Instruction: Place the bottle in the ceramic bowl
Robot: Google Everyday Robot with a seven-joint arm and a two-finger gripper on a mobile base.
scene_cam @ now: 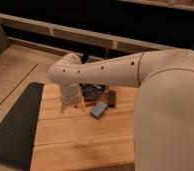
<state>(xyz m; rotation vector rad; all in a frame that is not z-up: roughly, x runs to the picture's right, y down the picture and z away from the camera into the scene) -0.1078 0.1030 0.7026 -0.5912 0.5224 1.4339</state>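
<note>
My cream arm reaches from the right across the wooden table (80,140) and bends down at its left end. The gripper (72,105) hangs well above the table's back left part, beside the left rim of the ceramic bowl (93,92). Only a dark glossy slice of the bowl shows, under the forearm. The bottle is hidden from this view.
A grey-blue flat packet (99,109) lies just in front of the bowl, and a dark brown bar (111,98) lies to its right. A dark mat (15,125) covers the floor left of the table. A dark shelf rail (80,35) runs behind.
</note>
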